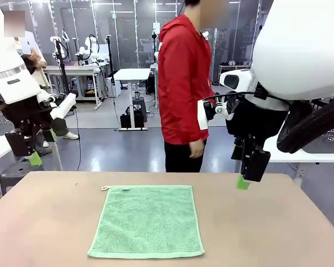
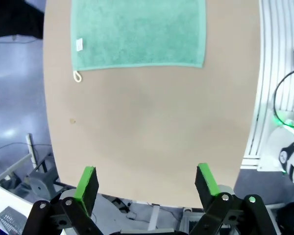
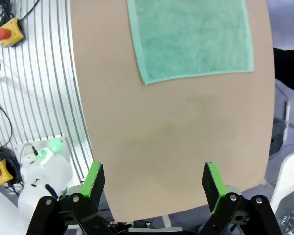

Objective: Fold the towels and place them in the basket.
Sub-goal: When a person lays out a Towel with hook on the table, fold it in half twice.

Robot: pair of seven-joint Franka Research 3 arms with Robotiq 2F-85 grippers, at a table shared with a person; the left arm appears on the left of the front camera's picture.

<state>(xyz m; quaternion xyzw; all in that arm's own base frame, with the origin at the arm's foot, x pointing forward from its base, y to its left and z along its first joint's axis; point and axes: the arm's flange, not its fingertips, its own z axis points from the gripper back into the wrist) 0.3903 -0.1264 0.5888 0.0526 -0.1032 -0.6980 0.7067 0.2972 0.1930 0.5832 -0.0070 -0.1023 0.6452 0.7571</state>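
The mint green towel (image 1: pixel 147 221) lay spread flat and unfolded in the middle of the table (image 1: pixel 267 222), all four edges straight and square to the table's sides. Its cord loop (image 1: pixel 105 188) stuck out at the far corner on the robot's left, and the left wrist view showed a small white label (image 2: pixel 79 44) near that same corner. Nothing rested on the towel and nothing touched it.

The left hand (image 2: pixel 147 180) hung above the table's left side, well apart from the cloth, with its green pads (image 2: pixel 87 182) spread wide and nothing between them. The right hand (image 3: pixel 152 178) was raised over the right side in the same way, released and empty, its fingers pointing down towards the tabletop. Each wrist camera looked across bare table at the nearest towel edge.

Beyond the far edge a person (image 1: pixel 182 83) in a red jacket stood side-on, one hand (image 1: pixel 197 149) hanging loose, taking no part.

By my reading the folding had not begun, and the step in hand was the approach for the first fold. The next move would call for both hands to come down on two corners of one edge, pinch the terry without dragging it, lift evenly and lay that edge over the opposite one. The loop corner might bunch if gripped unevenly. The basket would come only after the folding.
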